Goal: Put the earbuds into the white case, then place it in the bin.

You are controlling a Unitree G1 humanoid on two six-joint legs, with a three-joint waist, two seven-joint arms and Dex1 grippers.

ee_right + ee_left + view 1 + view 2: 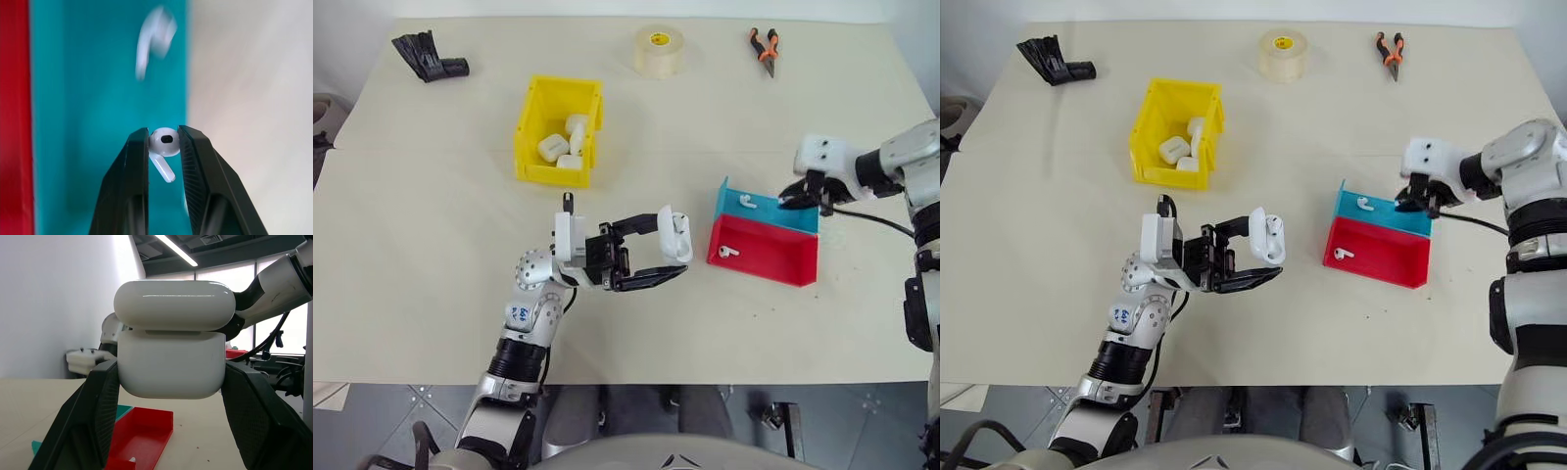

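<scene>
My left gripper (pixel 674 247) is shut on the white case (pixel 676 235) and holds it above the middle of the table. The case's lid (pixel 173 303) is flipped up. To the right, my right gripper (pixel 793 199) hangs over the blue tray (pixel 785 218), shut on one of the earbuds (pixel 164 143), whose stem sticks out between the fingers. A second earbud (pixel 747 203) lies in the blue tray, and a third (pixel 728 252) lies in the red tray (pixel 773 258). The yellow bin (pixel 530 127) stands at the back left, apart from both grippers.
Several white cases (pixel 553 147) lie inside the bin. Along the far edge of the table are a roll of clear tape (pixel 659 49), orange-handled pliers (pixel 764 49) and a black object (pixel 431 59) at the far left corner.
</scene>
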